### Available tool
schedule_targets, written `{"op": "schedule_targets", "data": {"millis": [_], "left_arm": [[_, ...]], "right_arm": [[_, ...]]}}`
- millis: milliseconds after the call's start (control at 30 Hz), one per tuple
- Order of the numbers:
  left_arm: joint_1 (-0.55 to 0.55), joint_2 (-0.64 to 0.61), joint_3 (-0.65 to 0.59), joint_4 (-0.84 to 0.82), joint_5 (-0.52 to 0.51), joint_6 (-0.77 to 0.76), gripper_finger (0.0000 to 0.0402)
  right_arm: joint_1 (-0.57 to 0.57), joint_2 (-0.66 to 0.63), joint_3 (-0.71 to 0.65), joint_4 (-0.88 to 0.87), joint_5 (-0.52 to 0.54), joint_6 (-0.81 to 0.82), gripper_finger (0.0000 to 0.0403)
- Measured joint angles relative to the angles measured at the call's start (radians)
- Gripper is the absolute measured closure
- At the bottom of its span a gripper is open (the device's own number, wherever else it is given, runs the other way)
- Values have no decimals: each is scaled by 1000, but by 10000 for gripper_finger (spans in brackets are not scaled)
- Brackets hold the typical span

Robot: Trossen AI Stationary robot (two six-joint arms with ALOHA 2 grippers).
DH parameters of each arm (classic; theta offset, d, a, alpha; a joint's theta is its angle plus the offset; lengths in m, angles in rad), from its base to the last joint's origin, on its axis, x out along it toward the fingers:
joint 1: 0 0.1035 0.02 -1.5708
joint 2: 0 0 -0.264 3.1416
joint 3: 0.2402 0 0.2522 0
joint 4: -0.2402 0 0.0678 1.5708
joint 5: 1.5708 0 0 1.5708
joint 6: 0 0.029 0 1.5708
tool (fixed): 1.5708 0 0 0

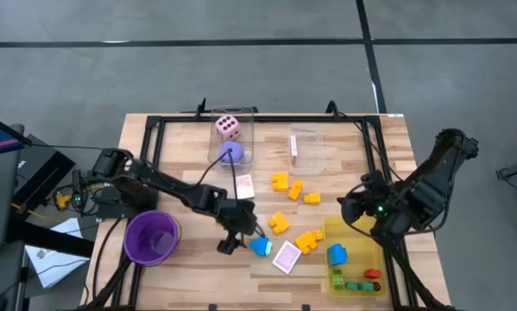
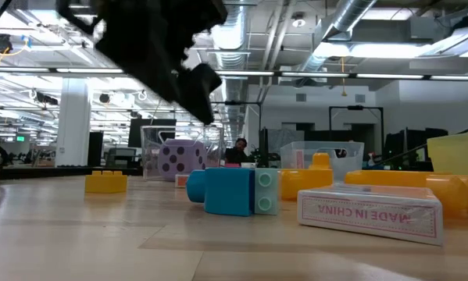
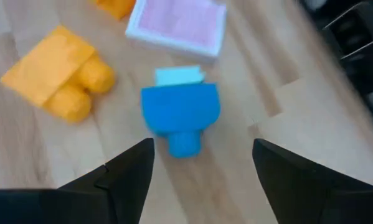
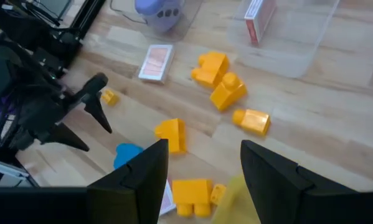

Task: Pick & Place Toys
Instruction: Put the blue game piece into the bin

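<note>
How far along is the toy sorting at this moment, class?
Done: several blocks lie in the yellow tray, and a pink die sits in a clear box. In hand: nothing yet; the open left gripper hangs over the blue block. Left: yellow blocks and cards on the table.

Glossy plastic blue block (image 3: 180, 115), wood table (image 1: 198, 259).
</note>
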Motion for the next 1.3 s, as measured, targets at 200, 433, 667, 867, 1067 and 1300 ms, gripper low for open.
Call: {"op": "schedule_targets", "data": {"millis": [200, 433, 667, 867, 1067, 1300], "left_arm": [[-22, 0, -103, 114, -51, -59, 162], [-28, 4, -161, 252, -69, -101, 156], [-42, 31, -161, 259, -70, -101, 128], [-63, 98, -159, 282, -91, -148, 132], [-66, 98, -157, 300, -108, -177, 152], [-66, 117, -156, 342, -108, -177, 158]], "right_arm": [[-29, -2, 0, 10, -4, -38, 210], [-36, -5, 0, 9, -7, -40, 210], [-36, -5, 0, 8, -7, -40, 210], [-36, -5, 0, 9, -7, -37, 210], [-36, -5, 0, 9, -8, -37, 210], [-36, -5, 0, 5, -8, -37, 210]]}}
